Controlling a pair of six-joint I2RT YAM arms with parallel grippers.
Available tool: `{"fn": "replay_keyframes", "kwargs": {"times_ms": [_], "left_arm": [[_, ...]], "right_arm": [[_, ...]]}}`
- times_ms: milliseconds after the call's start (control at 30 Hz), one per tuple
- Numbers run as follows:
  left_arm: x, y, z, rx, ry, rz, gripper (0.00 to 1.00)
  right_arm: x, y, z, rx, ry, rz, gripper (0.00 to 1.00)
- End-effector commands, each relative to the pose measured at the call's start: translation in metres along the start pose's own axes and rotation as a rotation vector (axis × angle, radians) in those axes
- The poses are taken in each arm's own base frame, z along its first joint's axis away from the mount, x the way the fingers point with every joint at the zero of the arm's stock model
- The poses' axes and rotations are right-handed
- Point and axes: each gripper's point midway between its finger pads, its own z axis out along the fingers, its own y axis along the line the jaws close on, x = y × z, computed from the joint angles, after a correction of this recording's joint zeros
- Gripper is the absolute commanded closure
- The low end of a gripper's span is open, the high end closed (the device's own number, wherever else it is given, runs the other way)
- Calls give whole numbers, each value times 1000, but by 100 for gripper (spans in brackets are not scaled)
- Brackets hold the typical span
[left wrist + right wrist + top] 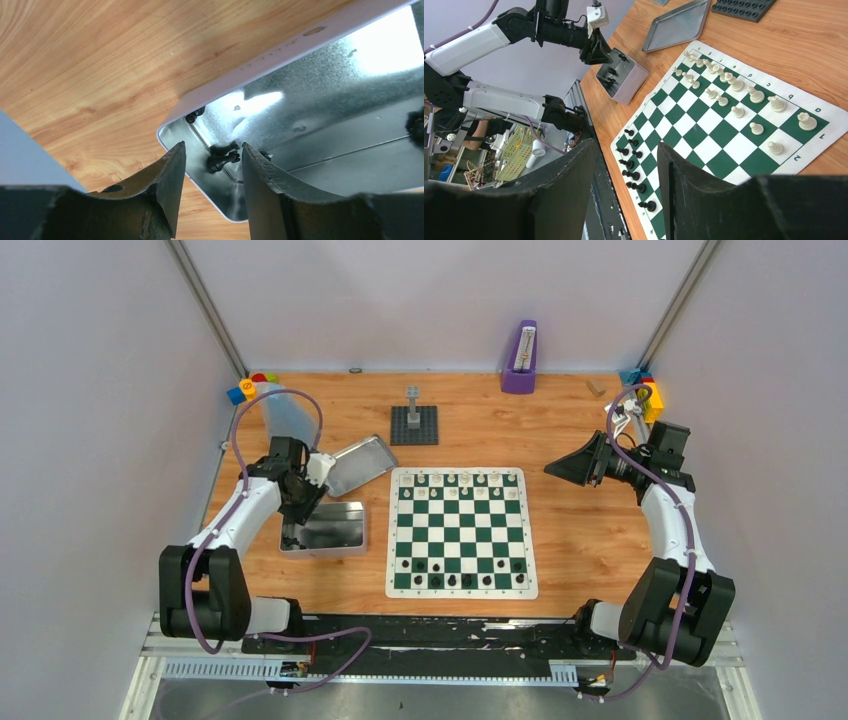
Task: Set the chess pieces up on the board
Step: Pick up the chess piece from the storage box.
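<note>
Black, tiny chess piece lies in the silver metal tin's corner between the left gripper's parted jaws. It could skid on the slick metal. The right gripper gapes, empty.

In my left wrist view the tin runs off the top and right edges. A black piece is cut by the right edge, and the dark figure at centre is too small and dim to name. In the other wrist view, my right fingers hide the board at bottom centre.
</note>
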Motion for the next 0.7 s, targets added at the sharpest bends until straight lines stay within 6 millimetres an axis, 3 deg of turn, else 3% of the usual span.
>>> {"fn": "replay_keyframes", "kwargs": {"times_ms": [0,233,667], "left_arm": [[-6,13,0,-51,-53,-8,49],[-3,14,3,-56,-54,-27,56],[2,18,11,-71,-38,-23,60]], "right_arm": [[-5,4,-1,-20,-4,-39,51],[-5,3,-1,-18,-4,-41,51],[-5,5,-1,-19,-4,-44,52]]}}
